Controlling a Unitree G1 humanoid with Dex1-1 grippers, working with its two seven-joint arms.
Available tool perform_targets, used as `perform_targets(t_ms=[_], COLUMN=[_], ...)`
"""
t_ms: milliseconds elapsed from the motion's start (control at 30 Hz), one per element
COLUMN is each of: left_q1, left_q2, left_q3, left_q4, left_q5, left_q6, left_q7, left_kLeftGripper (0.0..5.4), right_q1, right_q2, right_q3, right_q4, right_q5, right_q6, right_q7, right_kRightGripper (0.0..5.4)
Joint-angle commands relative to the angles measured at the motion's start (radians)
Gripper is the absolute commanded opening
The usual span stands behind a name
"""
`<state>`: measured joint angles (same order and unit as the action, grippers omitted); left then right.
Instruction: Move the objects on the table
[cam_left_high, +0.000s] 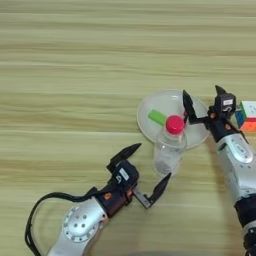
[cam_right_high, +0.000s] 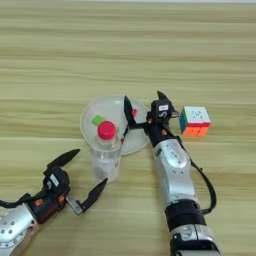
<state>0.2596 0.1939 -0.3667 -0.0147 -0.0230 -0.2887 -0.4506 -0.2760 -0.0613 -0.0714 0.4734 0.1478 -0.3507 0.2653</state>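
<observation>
Lower centre: the left claw (cam_left_high: 142, 172), spread wide, sits just left of the upright bottle (cam_left_high: 169, 147); the right claw (cam_right_high: 142, 109), also spread, straddles the plate (cam_right_high: 95, 134) rim.

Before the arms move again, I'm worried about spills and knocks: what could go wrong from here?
1. The bottle stands upright at the near rim of the plate, between both open grippers; a sideways brush from the left gripper could tip it.
2. The right gripper hangs over the plate beside the bottle's cap; closing or swinging could strike the cap or shove the plate.
3. The green block could slide off if the plate is jolted.
</observation>
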Motion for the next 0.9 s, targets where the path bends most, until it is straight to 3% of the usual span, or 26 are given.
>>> perform_targets(t_ms=[33, 367, 567, 733, 900], left_q1=[0.017, 0.042, 0.022, -0.009, -0.074], left_q2=[0.016, 0.051, 0.053, 0.037, -0.002], left_q3=[0.007, 0.028, 0.085, 0.149, 0.232], left_q4=[-0.009, -0.023, 0.010, 0.036, 0.083], left_q5=[0.014, 0.013, 0.018, 0.013, 0.005], left_q6=[0.010, 0.009, 0.024, 0.039, 0.051], left_q7=[0.004, 0.004, 0.042, 0.098, 0.189], left_kLeftGripper=[5.38, 5.38, 5.38, 5.38, 5.38], right_q1=[-0.026, -0.028, -0.030, -0.029, -0.028], right_q2=[0.002, 0.006, 0.006, 0.006, 0.006], right_q3=[-0.004, -0.006, -0.006, -0.006, -0.005], right_q4=[0.017, 0.021, 0.024, 0.023, 0.018], right_q5=[-0.003, 0.000, -0.001, -0.002, -0.002], right_q6=[-0.014, -0.014, -0.015, -0.016, -0.015], right_q7=[-0.006, -0.006, -0.006, -0.006, -0.006], right_kRightGripper=[5.40, 5.40, 5.40, 5.40, 5.40])
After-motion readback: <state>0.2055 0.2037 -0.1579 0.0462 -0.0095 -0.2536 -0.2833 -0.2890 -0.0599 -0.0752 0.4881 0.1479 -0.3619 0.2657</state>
